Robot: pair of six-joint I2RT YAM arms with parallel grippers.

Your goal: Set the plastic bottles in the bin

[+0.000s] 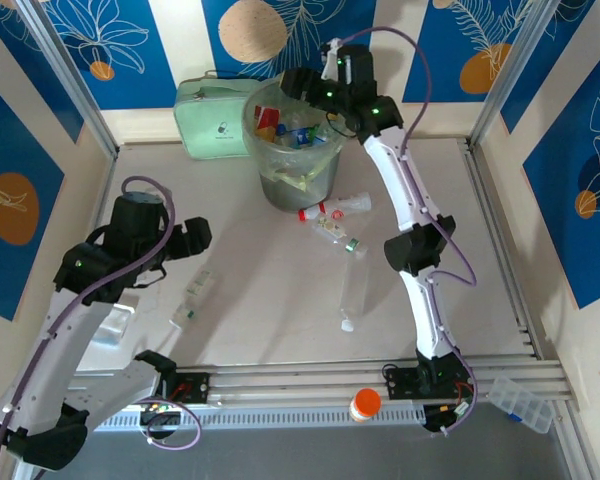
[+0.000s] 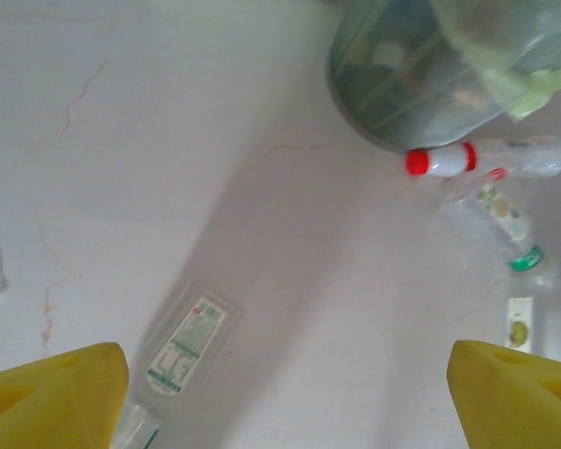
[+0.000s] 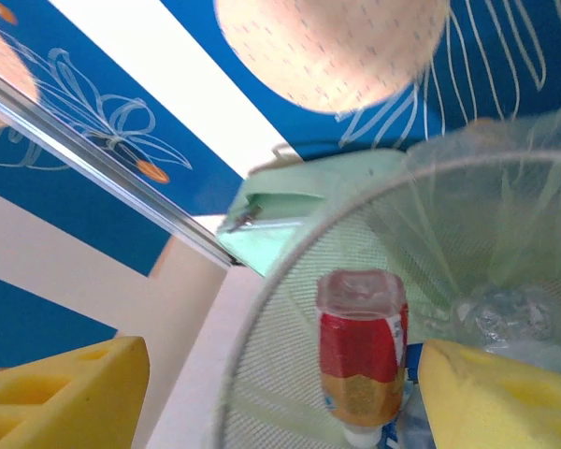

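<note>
Overhead, the right gripper hangs over the bin, jaws apart and empty. Several bottles lie on the table just in front of the bin, to its right, among them a red-capped bottle. The left gripper hovers well in front of the bin, to its left, above a clear bottle lying flat

From the left wrist, the pads stand wide with nothing between them. The clear bottle lies nearer the left pad, so I judge the arm should centre over it, span its narrow width, then descend. Its white label has green print too blurred to read

From the right wrist, the pads gape either side of a red-labelled bottle inside the bin, touching neither. Lifting straight up should spare the liner. That label is unreadable too
</note>
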